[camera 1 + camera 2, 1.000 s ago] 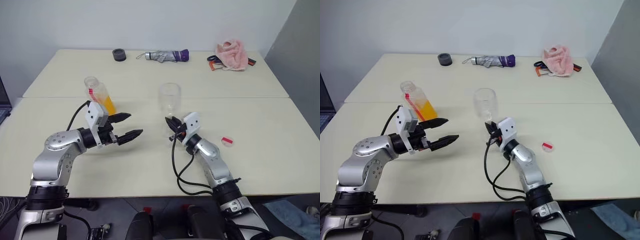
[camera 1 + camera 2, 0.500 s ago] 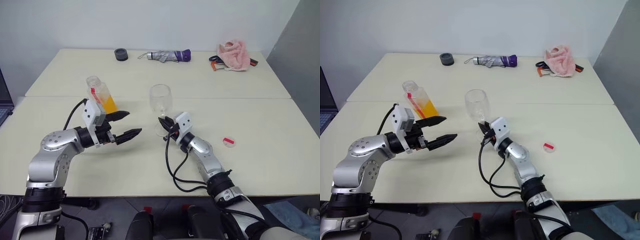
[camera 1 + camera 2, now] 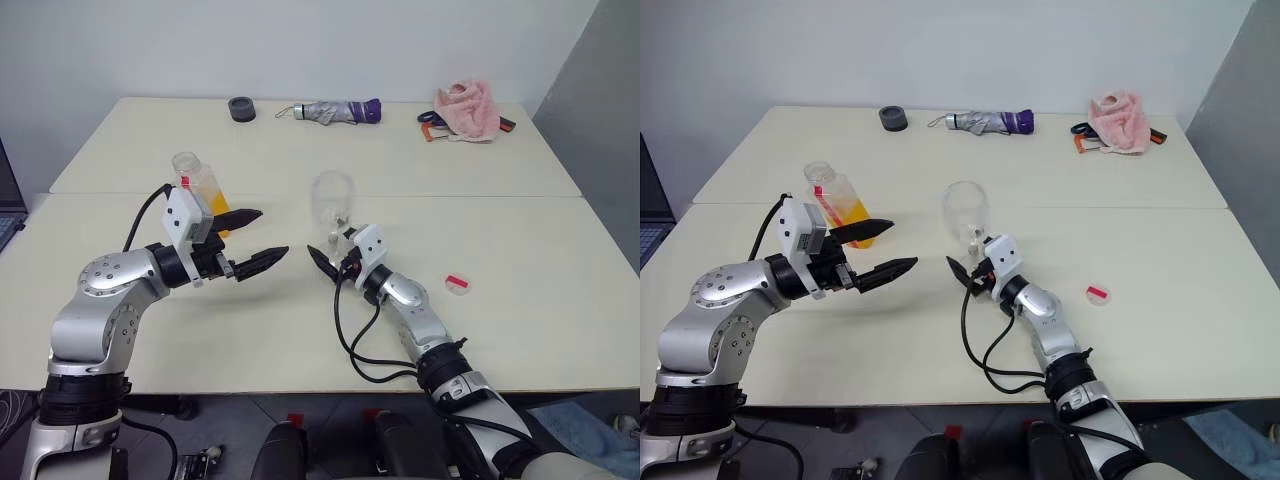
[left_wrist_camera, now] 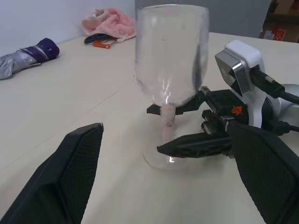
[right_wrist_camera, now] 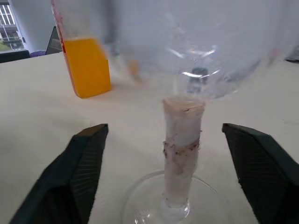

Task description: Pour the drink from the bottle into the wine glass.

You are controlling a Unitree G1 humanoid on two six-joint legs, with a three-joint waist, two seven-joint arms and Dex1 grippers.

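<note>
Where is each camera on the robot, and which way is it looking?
Head cameras (left and right eye): high up, looking down at the table, both arms, the left gripper and right gripper.
Left wrist camera: on the left arm, looking between its own fingers at the wine glass.
Right wrist camera: on the right arm, facing the glass stem, the bottle behind it.
Shared: every view shows the wine glass.

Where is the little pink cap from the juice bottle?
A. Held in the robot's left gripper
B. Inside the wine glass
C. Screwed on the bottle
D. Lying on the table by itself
D: the small pink cap lies alone on the table, off to the right of the wine glass, while the bottle stands with its mouth open.
</note>
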